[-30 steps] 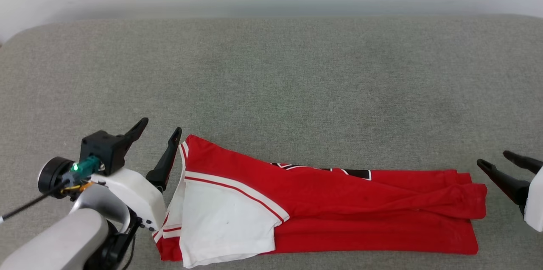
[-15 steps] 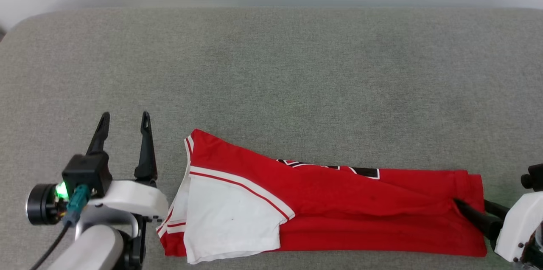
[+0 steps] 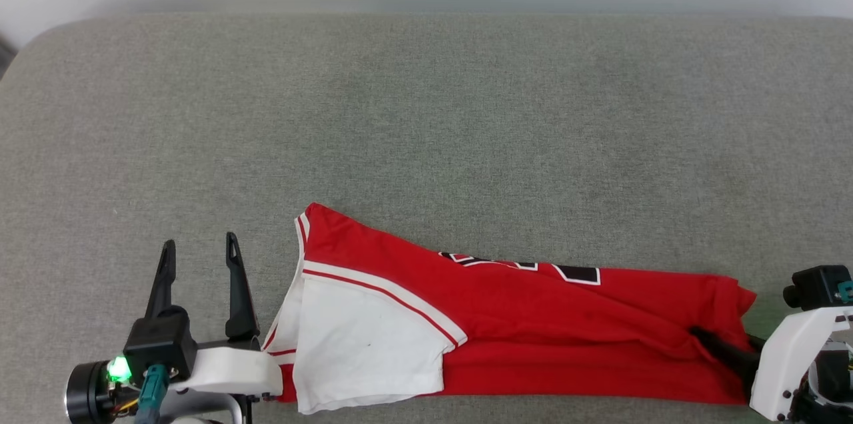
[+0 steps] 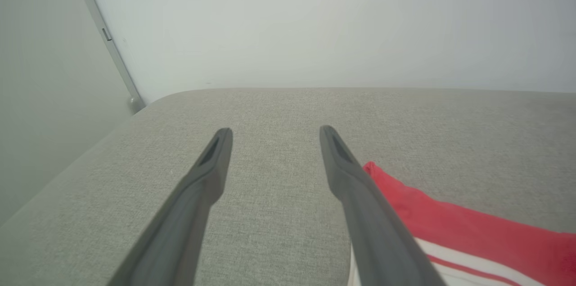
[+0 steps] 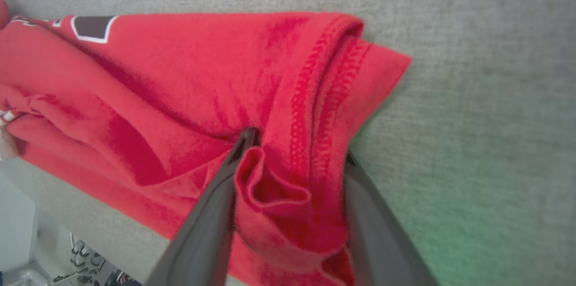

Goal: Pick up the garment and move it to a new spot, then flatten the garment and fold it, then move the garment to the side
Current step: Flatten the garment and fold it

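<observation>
**Hem fold astride open jaws: thin grip feared**

Trouble, if it comes, is expected at the right pincer (image 5: 299,144). Its jaws are set apart astride a puckered fold of the hem (image 5: 315,97), and no firm clamp is seen yet. One finger is laid on top of the cloth; the other is tucked beneath the stitched edge. Should the jaws be shut on that top pucker alone, a single layer could be lifted and the folded stack peeled open. Should the cloth be dragged before it is clamped, the fold could simply be slid out. How many layers sit between the fingers cannot be judged well from this angle.

The garment (image 3: 520,324) is stretched as a long folded band away from the right pincer's tips. Its white sleeve (image 3: 360,351) is found at the far end, just beside the left pincer (image 3: 198,241). That pincer is held wide open over bare cushion, with nothing between its fingers. With that end unheld, a lopsided pull is to be feared: sleeve trailed, printed numeral (image 3: 576,272) creased.

Grey cushion (image 3: 426,131) is spread all round both pincers, and a pale wall (image 4: 315,20) is seen beyond the left pincer's tips. Nothing is set in the way.
</observation>
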